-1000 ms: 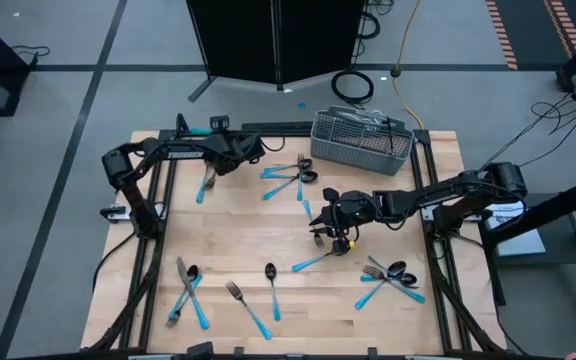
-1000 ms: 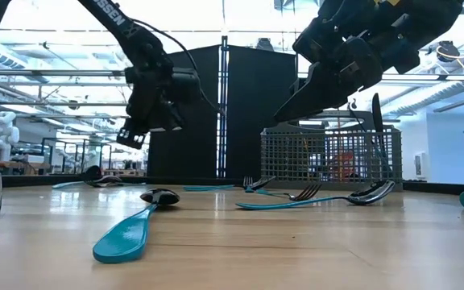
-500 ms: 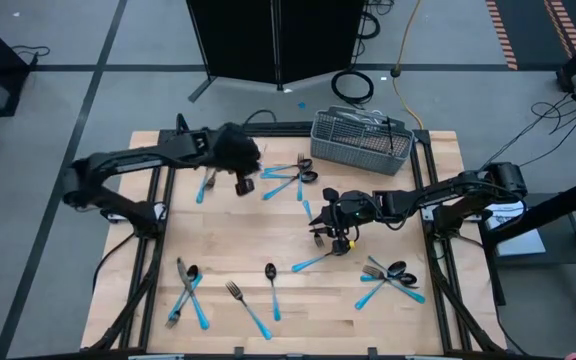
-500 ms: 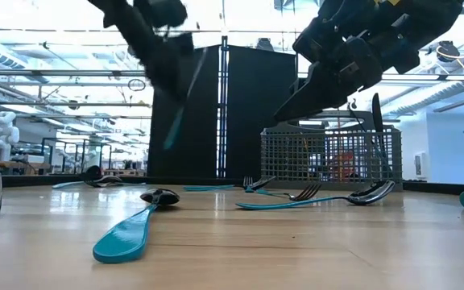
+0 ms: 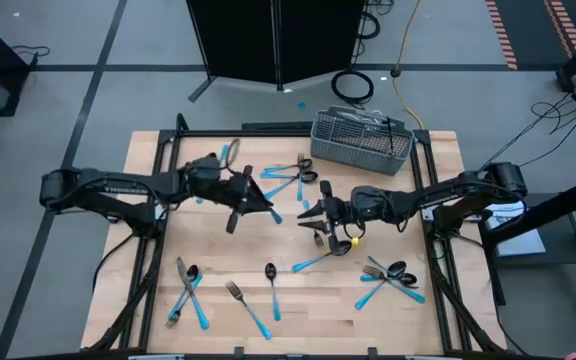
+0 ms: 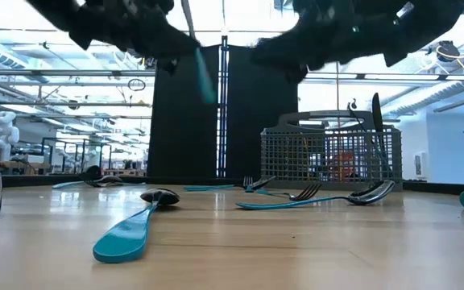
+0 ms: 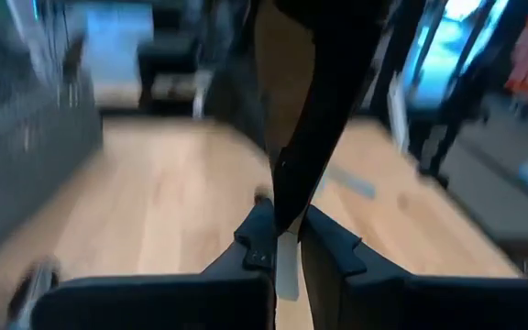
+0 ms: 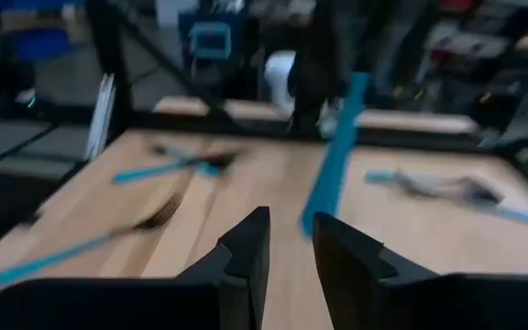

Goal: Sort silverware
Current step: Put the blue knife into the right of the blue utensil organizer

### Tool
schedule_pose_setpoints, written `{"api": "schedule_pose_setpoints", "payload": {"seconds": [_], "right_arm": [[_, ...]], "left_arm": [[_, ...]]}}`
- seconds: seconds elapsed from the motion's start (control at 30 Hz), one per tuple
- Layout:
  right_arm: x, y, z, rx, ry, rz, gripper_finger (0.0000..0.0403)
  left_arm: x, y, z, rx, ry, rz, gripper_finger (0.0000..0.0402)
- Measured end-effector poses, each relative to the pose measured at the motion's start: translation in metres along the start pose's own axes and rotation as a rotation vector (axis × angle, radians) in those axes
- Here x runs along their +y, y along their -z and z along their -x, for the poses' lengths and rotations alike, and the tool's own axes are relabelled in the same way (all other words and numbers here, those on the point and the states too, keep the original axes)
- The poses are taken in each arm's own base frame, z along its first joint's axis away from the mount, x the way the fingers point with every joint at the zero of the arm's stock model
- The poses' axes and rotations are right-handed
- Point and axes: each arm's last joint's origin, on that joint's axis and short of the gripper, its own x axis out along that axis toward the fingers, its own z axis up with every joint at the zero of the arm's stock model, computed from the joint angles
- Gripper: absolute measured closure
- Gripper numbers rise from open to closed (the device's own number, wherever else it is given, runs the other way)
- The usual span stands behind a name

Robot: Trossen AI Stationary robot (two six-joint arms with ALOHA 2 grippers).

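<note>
My left gripper [image 5: 246, 200] is over the table's middle, shut on one piece of silverware. Its light-blue handle [image 5: 268, 211] sticks out toward my right gripper [image 5: 314, 214], which hovers open a short way to its right. In the right wrist view the handle [image 8: 335, 151] stands tilted just beyond my open right fingers [image 8: 290, 243]. In the low view the handle [image 6: 205, 78] hangs high above the wood. Other silverware lies flat: a cluster [image 5: 293, 178] at the far middle, another [image 5: 393, 277] near right, and one piece [image 5: 313, 262] near my right gripper. My left gripper [image 7: 287, 243] pinches the piece of silverware between its two fingers. A long dark stretch of it [image 7: 314, 119] reaches out past the fingertips. The piece is lifted clear of the table, and its blue handle slants down toward the table's right side. Which part sits between the fingers does not show.
A grey wire-mesh basket [image 5: 361, 140] stands at the far edge, right of the middle. More silverware lies near left [image 5: 188, 290], along with a fork [image 5: 246, 305] and a spoon [image 5: 271, 288] near the front. A spoon [image 6: 131, 234] lies close to the low camera. Bare wood shows left of the middle.
My left arm has swung from the table's far-left corner toward the middle, stretching out and turning, and has carried its piece of silverware with it. My right gripper has shifted a little toward the table's left, toward that piece.
</note>
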Motion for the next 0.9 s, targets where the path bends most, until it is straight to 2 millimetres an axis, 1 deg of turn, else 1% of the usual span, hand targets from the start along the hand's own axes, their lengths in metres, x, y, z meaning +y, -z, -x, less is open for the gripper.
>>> {"api": "schedule_pose_setpoints", "payload": {"seconds": [0.07,0.17,0.37,0.43,0.53,0.63,0.77,0.9], "right_arm": [[0.000,-0.001,-0.001,-0.021,0.025,0.016,0.0322],[0.001,-0.001,-0.003,-0.023,0.026,0.039,0.0309],[0.000,-0.021,-0.009,-0.072,0.029,0.036,0.0250],[-0.001,-0.027,-0.016,-0.067,0.067,0.032,0.0227],[-0.004,-0.029,-0.028,-0.007,0.155,0.039,0.0197],[-0.007,-0.032,-0.041,0.022,0.206,0.044,0.0176],[-0.010,-0.037,-0.057,0.066,0.237,0.065,0.0162],[-0.011,-0.041,-0.072,0.103,0.234,0.065,0.0160]], "left_arm": [[-0.003,0.002,0.001,-0.072,0.009,-0.031,0.0379],[-0.004,0.004,0.001,-0.102,0.009,-0.051,0.0379],[-0.002,0.006,-0.001,-0.095,-0.072,-0.042,0.0379],[-0.001,0.006,-0.002,-0.092,-0.090,-0.040,0.0379],[-0.001,0.005,-0.002,-0.104,-0.097,-0.044,0.0379],[-0.001,0.005,-0.003,-0.108,-0.110,-0.044,0.0379],[-0.001,0.005,-0.002,-0.111,-0.112,-0.045,0.0379],[-0.001,0.004,-0.002,-0.116,-0.112,-0.048,0.0379]]}}
